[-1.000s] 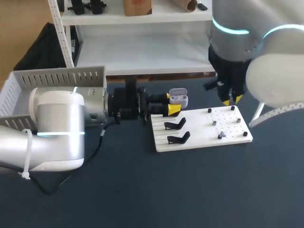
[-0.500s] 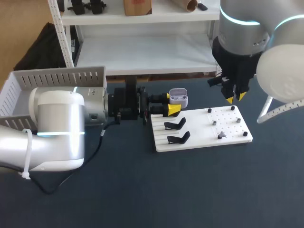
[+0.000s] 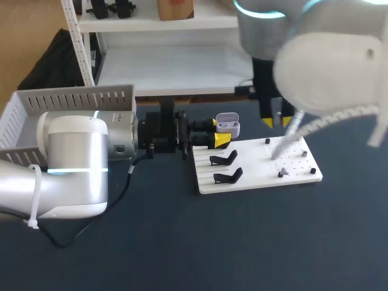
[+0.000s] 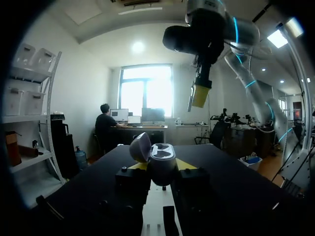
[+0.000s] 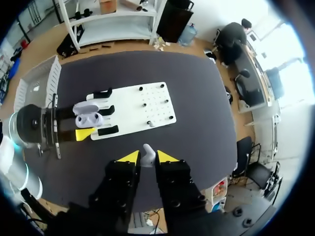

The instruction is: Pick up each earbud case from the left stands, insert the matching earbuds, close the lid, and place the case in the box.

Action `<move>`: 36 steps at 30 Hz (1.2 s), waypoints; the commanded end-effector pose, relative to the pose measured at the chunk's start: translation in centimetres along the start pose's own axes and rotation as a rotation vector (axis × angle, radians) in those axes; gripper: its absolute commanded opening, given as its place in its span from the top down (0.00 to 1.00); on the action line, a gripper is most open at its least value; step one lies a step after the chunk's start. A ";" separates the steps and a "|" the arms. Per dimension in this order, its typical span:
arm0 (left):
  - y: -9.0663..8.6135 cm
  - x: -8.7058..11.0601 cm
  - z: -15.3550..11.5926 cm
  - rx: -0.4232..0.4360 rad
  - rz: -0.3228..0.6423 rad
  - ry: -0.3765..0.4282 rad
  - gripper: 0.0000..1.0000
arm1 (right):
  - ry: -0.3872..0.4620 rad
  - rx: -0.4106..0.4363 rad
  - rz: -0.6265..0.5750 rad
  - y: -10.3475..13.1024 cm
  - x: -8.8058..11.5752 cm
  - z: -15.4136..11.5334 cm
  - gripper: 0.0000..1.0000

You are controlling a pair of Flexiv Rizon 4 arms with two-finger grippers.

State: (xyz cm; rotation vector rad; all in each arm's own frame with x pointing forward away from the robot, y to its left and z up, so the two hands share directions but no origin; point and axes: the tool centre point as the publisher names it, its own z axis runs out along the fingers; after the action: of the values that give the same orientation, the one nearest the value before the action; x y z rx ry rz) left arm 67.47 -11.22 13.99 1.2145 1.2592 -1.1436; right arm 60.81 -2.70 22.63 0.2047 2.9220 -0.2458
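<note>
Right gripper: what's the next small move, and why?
Probably carry the right gripper across and down toward the open white earbud case. It pinches a small white earbud well above the table, while the left gripper holds the case, lid open, beside the white pegboard.

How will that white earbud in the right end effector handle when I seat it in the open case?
The earbud looks small, smooth and rounded, so it probably slips or twists easily in the right end effector. It is likely very light, so it may bounce off the case rather than settle.
</note>
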 end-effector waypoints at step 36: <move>-0.1 0.1 0.0 -0.004 0.002 -0.004 1.00 | 0.120 0.157 0.223 8.7 -2.4 0.1 1.00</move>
State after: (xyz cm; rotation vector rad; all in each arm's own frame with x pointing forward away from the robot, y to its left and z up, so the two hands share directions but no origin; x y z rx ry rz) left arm 67.47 -11.23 13.99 1.2144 1.2591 -1.1436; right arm 64.60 5.59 22.11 0.5851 2.9637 -0.4506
